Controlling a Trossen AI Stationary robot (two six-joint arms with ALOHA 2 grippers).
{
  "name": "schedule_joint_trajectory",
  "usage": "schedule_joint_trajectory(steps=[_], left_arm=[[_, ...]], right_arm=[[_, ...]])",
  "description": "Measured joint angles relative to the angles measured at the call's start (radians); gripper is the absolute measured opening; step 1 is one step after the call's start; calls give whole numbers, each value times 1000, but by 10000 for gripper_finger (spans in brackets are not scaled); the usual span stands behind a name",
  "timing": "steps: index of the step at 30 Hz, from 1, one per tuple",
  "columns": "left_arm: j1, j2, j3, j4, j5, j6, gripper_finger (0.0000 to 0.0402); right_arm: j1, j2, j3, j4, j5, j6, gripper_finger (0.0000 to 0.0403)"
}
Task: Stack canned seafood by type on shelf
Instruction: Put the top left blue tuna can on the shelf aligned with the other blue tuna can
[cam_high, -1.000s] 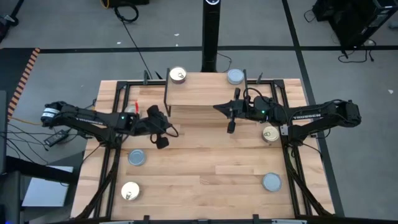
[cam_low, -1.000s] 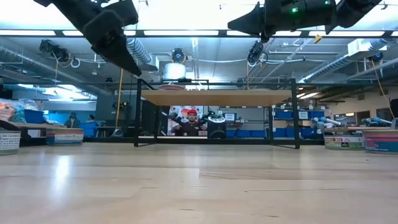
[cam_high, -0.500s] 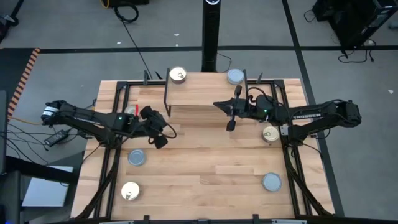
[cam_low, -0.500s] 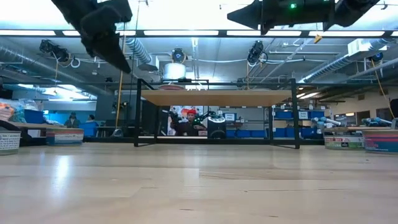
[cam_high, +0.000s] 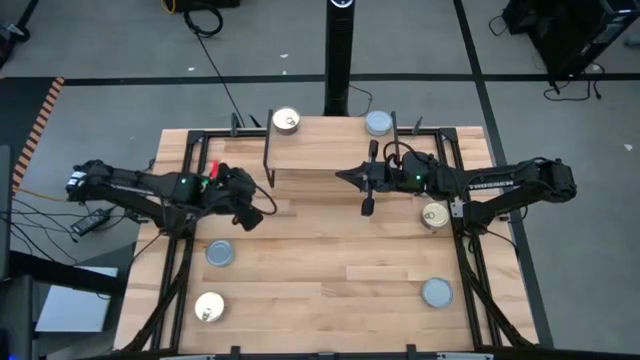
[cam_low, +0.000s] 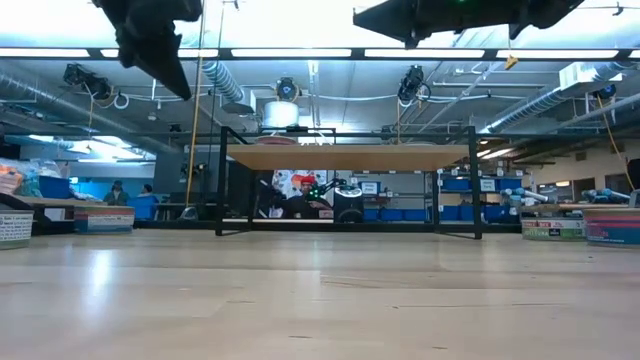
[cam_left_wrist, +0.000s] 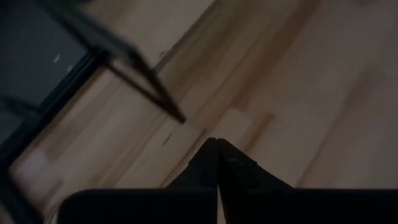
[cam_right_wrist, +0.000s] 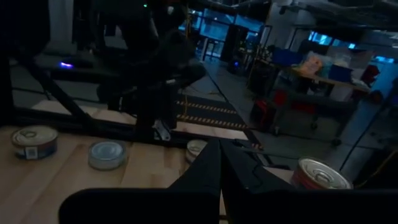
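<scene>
Six tins showed on the table (cam_high: 330, 260) from above; a seventh, by the left arm, showed in the right wrist view. The shelf (cam_high: 305, 158) stood at 12 o'clock, a gold-lidded tin (cam_high: 287, 122) and a grey-lidded tin (cam_high: 378, 123) on top of it. The left gripper (cam_high: 250, 215), closed and empty, hovered at the shelf's 8 o'clock, with a grey tin (cam_high: 220, 253) at its 7 o'clock. The right gripper (cam_high: 345, 176), closed and empty, hung at the shelf's 4 o'clock edge, another gold tin (cam_high: 435, 215) farther at 4 o'clock.
</scene>
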Motion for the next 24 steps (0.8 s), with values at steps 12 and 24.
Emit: schedule_joint_trajectory(steps=[12, 24], left_arm=[[203, 0, 0, -55, 102, 60, 2], [436, 2, 0, -57, 198, 188, 2]], right_arm=[[-2, 1, 0, -4, 0, -47, 9], [-2, 1, 0, -4, 0, -72, 9]])
